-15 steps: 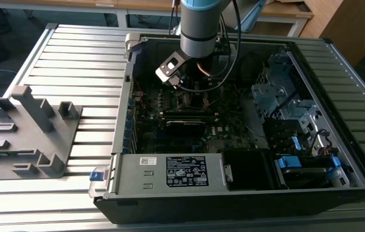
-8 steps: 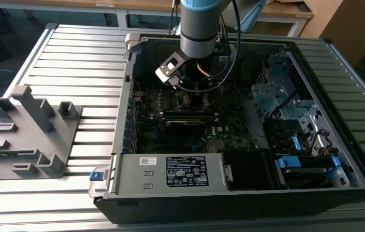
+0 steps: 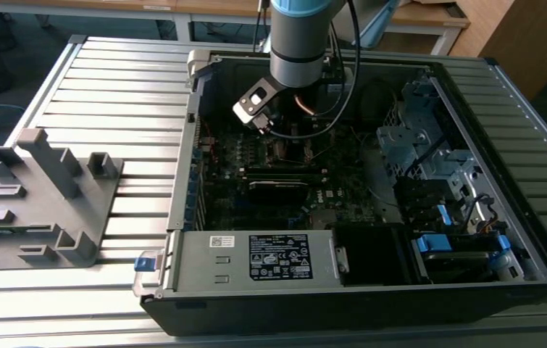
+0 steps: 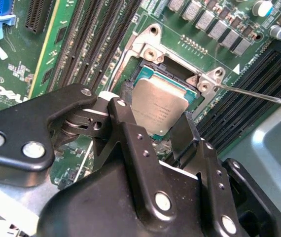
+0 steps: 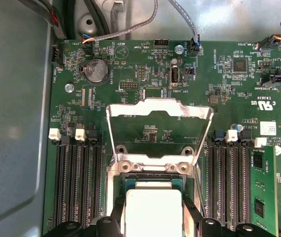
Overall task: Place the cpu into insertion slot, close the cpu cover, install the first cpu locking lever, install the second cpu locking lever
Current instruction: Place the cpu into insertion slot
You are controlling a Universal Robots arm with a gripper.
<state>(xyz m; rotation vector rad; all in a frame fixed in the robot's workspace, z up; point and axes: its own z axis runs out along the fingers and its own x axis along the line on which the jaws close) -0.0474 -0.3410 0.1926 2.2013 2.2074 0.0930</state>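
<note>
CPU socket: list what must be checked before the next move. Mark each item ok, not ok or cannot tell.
1. The CPU cover is swung up and back, off the insertion slot: ok.
2. The CPU sits over the slot, inside its silver rim: ok.
3. The CPU lies flat and fully seated: cannot tell.
4. The pincer is at the CPU in the first wrist view; whether it grips the chip: cannot tell.
5. The locking lever is unlatched, its thin rod sticking out past the slot's corner: ok.
</note>
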